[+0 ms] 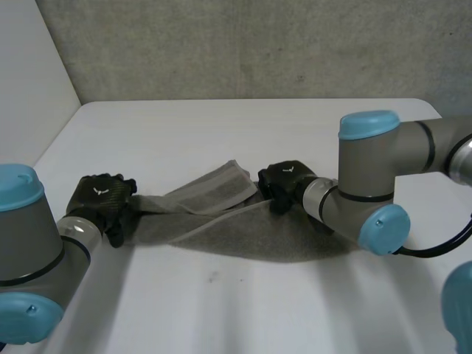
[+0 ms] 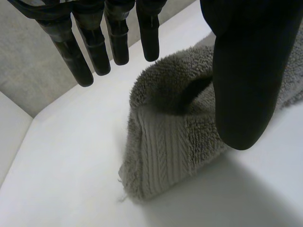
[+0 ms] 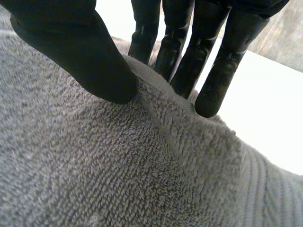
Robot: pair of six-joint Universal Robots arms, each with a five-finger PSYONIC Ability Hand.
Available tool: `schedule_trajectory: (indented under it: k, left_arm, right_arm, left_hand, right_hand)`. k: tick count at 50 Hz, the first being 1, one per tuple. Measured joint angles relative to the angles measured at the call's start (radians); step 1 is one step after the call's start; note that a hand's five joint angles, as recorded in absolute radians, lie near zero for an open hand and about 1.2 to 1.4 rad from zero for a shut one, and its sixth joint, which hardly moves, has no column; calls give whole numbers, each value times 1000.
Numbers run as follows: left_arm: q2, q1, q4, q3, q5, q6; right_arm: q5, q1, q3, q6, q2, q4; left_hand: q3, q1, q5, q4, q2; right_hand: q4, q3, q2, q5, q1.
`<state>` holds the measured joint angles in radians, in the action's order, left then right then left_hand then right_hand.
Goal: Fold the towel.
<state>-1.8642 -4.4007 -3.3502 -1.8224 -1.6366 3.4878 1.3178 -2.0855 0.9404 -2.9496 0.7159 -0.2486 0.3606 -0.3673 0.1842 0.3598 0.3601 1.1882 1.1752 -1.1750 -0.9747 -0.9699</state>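
Observation:
A grey towel (image 1: 214, 221) lies crumpled in a long strip across the white table (image 1: 221, 125). My left hand (image 1: 99, 203) is at its left end. In the left wrist view that hand (image 2: 246, 71) hangs open, fingers (image 2: 78, 59) straight, just above the towel's rolled end (image 2: 165, 156) and off it. My right hand (image 1: 284, 184) is at the towel's right part, near a folded-over band. In the right wrist view its thumb (image 3: 75, 47) and fingers (image 3: 213, 80) pinch a raised ridge of the towel (image 3: 118, 179).
A grey wall stands behind the table's far edge (image 1: 243, 99), and a white side wall (image 1: 29, 81) stands at the left. My right arm's elbow (image 1: 369, 177) rises over the right side of the table. Bare tabletop lies in front of the towel.

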Motion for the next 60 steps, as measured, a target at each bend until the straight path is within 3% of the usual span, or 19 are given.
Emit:
schedule_trajectory:
  k: [11,20,22,26,32,48,57,60]
  left_arm:
    - [45,-31,2,-1,80,-1]
    - [114,-77,12,-39,298,-13]
    - [114,-77,12,-39,298,-13]
    - [123,-95,13,-70,410,-18]
    - [115,-104,9,-91,508,-36]
    - [141,-112,14,-124,535,-163]
    - [136,-12,9,-134,511,-362]
    - [118,62,8,-128,430,-469]
  right_arm:
    - [-5,12,134,0,234,52]
    - [10,54,254,0,466,108]
    - [10,54,254,0,466,108]
    - [32,59,294,1,550,119]
    - [43,58,337,2,651,122]
    - [46,103,351,1,760,123]
    - [45,106,407,-3,762,125]
    - [44,104,428,-7,762,133]
  left_hand:
    - [20,-11,22,21,21]
    - [25,-15,28,26,26]
    - [25,-15,28,26,26]
    - [25,-15,28,26,26]
    - [25,-15,28,26,26]
    - [73,-66,75,74,76]
    - [164,-157,165,166,166]
    - [186,-179,187,188,186]
  right_hand:
    - [0,0,0,-2,0]
    - [0,5,0,-4,0]
    - [0,5,0,-4,0]
    - [0,5,0,-5,0]
    - [0,5,0,-5,0]
    - [1,5,0,-5,0]
    - [1,5,0,-5,0]
    - [1,10,0,-5,0]
